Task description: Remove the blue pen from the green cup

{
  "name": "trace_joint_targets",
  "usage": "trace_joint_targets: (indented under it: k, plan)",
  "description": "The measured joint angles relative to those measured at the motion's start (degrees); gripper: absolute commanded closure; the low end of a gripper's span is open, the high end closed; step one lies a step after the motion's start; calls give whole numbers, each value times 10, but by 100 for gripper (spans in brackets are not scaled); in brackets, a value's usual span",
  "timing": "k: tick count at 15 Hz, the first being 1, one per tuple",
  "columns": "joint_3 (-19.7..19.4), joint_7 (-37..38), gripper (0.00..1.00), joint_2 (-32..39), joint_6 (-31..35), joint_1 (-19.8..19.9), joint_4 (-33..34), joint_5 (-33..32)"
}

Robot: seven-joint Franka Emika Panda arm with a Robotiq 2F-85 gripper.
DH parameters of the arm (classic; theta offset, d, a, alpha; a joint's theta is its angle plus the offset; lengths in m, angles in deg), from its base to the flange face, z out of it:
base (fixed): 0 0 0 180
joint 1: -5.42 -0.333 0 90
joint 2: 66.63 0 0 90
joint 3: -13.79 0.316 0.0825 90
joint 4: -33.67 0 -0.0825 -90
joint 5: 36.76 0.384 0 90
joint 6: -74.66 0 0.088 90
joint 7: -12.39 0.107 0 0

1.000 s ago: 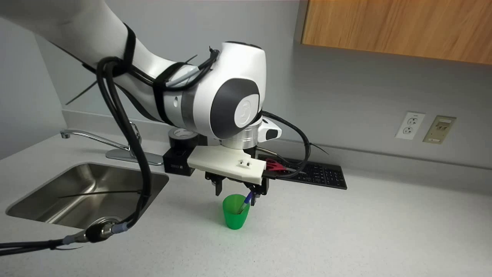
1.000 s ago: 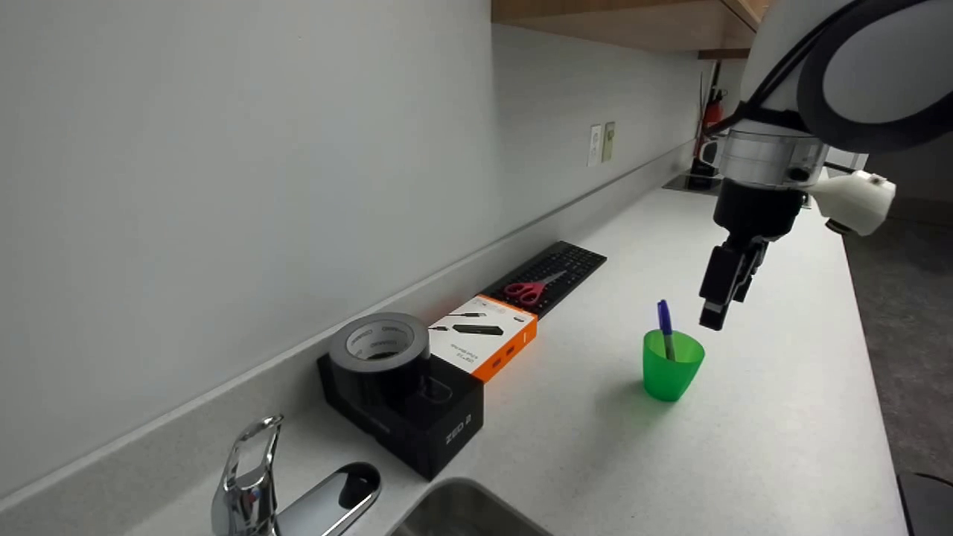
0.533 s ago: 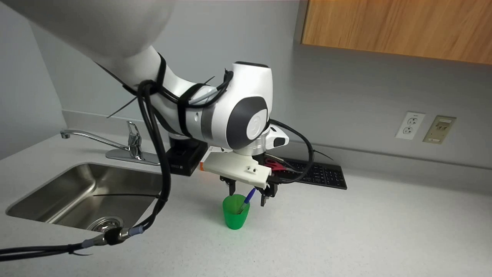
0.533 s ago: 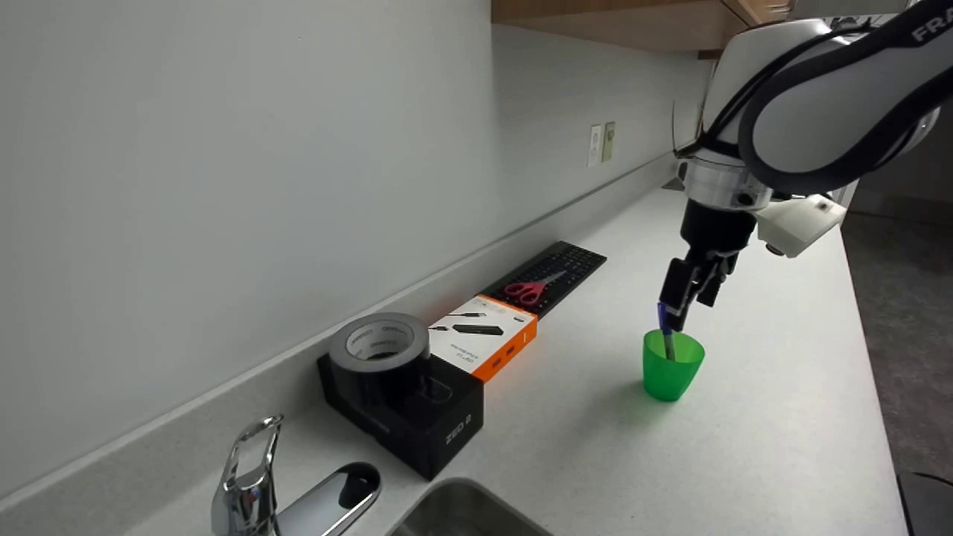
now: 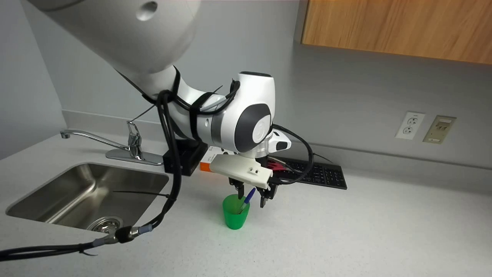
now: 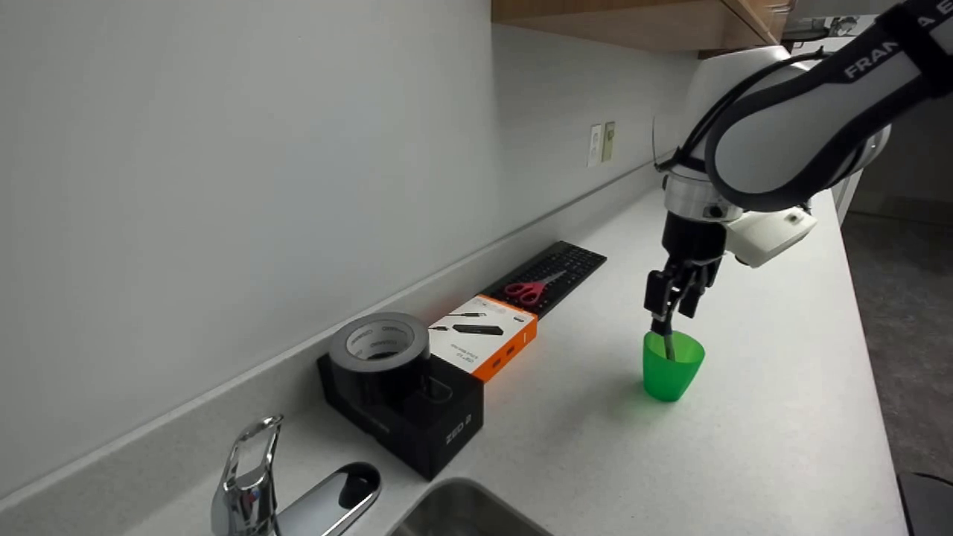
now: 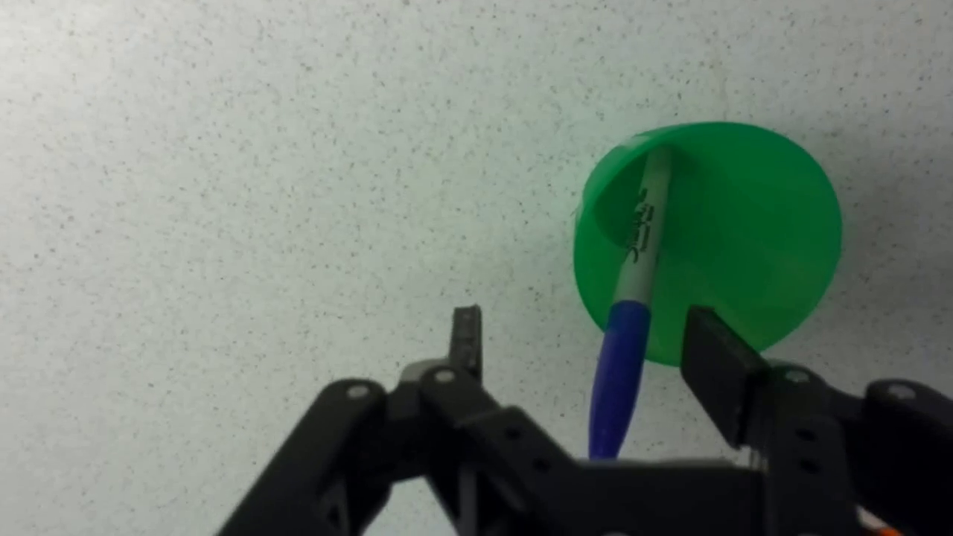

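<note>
By the wall [image 6: 298, 149] sit tape [image 6: 380, 377], boxes [image 6: 484, 339], scissors [image 6: 539, 284] and keyboard [image 6: 547, 262], away from the green cup [image 6: 670, 381]. Its blue pen [image 7: 629, 320] leans between spread fingers [image 7: 467, 339] of the gripper [image 5: 251, 201].

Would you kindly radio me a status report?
Fingers open, empty. Blue pen leaning in green cup, cap between fingers in wrist view. Cup rim possibly in one finger's way.

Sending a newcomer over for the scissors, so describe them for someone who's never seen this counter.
Start at the pale counter and look along the grey wall for the black keyboard. The scissors lie on top of it, handles toward the white-and-orange box. Those red loop handles set them apart from the black keys beneath.
</note>
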Motion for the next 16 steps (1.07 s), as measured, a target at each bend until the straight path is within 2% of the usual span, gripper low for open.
trace_joint_targets:
  k: [5,6,11,16]
  plan:
    - [1,0,97,-7,2,0,0,0]
    - [1,0,100,-10,2,0,0,0]
    - [5,-3,96,-34,3,0,-5,0]
    - [12,-27,96,-114,3,-1,-44,0]
